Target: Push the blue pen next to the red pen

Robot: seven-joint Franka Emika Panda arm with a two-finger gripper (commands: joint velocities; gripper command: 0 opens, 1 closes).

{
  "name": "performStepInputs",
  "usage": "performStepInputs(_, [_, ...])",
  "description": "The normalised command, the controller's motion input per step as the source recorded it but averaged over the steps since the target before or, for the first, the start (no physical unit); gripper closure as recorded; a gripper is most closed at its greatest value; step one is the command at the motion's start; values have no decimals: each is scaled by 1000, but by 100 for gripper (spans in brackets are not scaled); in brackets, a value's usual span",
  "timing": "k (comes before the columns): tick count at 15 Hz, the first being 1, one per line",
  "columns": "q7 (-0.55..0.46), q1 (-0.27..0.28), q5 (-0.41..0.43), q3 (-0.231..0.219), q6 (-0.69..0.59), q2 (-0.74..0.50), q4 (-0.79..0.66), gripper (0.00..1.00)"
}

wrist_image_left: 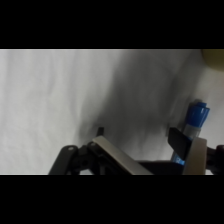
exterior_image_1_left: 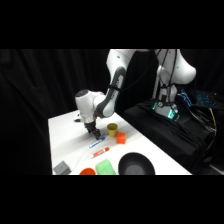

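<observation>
Sitting mid-table toward the front edge, the blue pen (exterior_image_1_left: 96, 144) lies just behind the red pen (exterior_image_1_left: 100, 152), looks light and prone to rolling, so nudge its barrel broadside, with the gripper (exterior_image_1_left: 94, 135) fingers spread right above it.

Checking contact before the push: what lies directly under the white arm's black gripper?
Under the gripper lies the short white-barrelled blue pen on the white table. In the wrist view its blue cap shows beside one finger; the barrel's lower part is hidden behind it.
</observation>
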Motion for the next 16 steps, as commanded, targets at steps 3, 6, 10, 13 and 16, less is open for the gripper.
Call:
performStepInputs(3, [15, 41, -60, 22, 151, -38, -84, 0])
performStepInputs(6, [64, 88, -67, 21, 142, -23, -74, 0])
performStepInputs(10, [148, 158, -104, -1, 116, -45, -72, 0])
performStepInputs(13, [226, 216, -151, -31, 86, -58, -64, 0])
performStepInputs(16, [263, 216, -141, -48, -11, -83, -44, 0])
